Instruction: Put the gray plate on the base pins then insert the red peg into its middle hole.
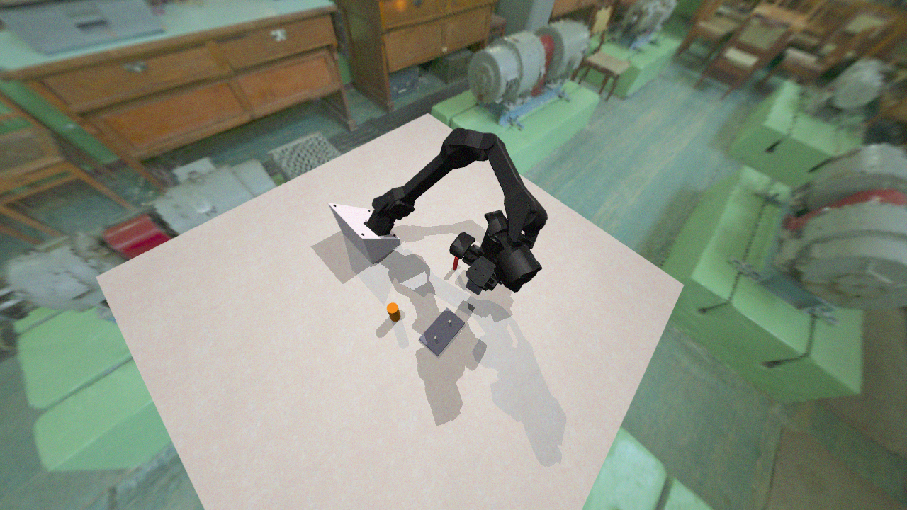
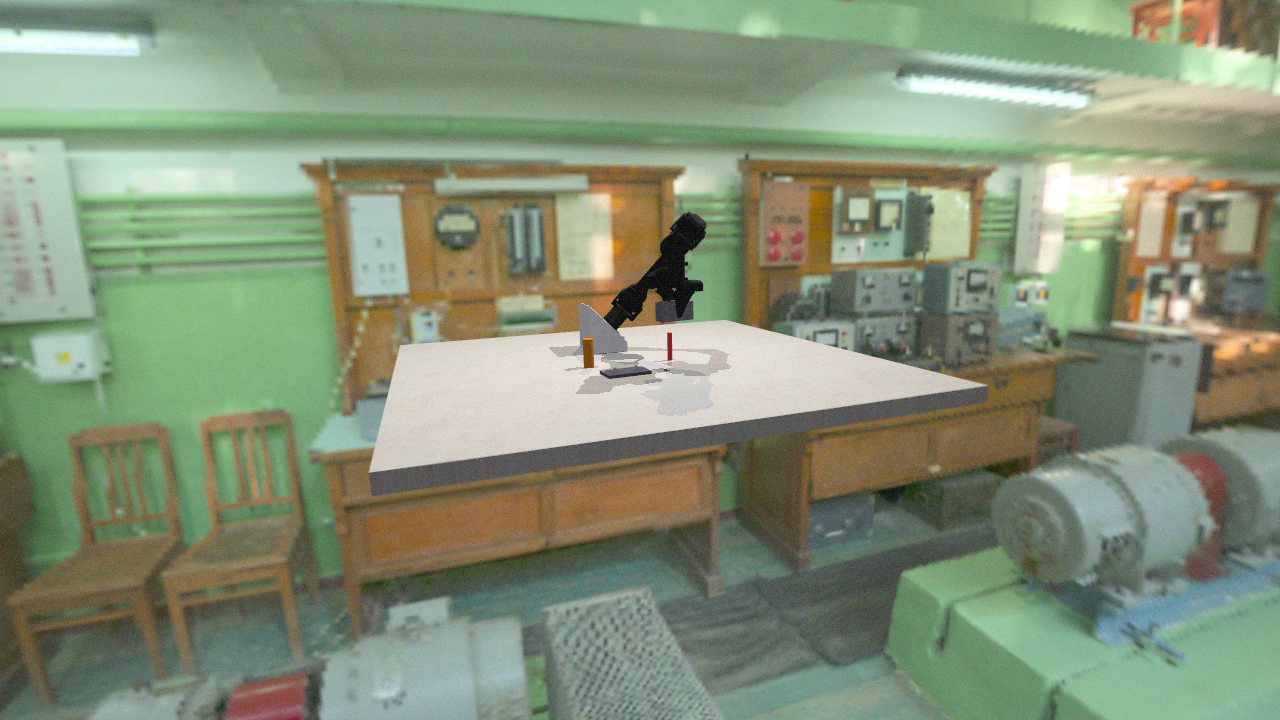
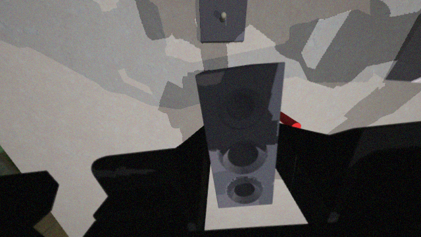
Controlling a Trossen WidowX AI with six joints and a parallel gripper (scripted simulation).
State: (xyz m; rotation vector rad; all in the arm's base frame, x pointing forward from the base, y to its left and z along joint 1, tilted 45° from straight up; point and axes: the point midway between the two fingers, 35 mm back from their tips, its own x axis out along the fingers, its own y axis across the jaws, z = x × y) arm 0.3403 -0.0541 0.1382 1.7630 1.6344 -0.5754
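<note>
My gripper (image 1: 477, 282) (image 2: 673, 302) (image 3: 231, 125) is shut on the gray plate (image 2: 671, 313) (image 3: 241, 105) and holds it in the air, well above the table. The plate has three holes in a row and is held flat between the fingers. The dark base (image 1: 437, 339) (image 2: 624, 371) (image 3: 210, 31) lies flat on the table ahead of the gripper, and its two small pins stand up. The red peg (image 1: 455, 261) (image 2: 669, 346) (image 3: 290, 121) stands upright on the table beside the gripper, apart from it.
An orange cylinder (image 1: 392, 311) (image 2: 588, 352) stands left of the base. A gray wedge block (image 1: 361, 234) (image 2: 595, 333) carries the arm's foot at the back. Table edges lie far off on all sides.
</note>
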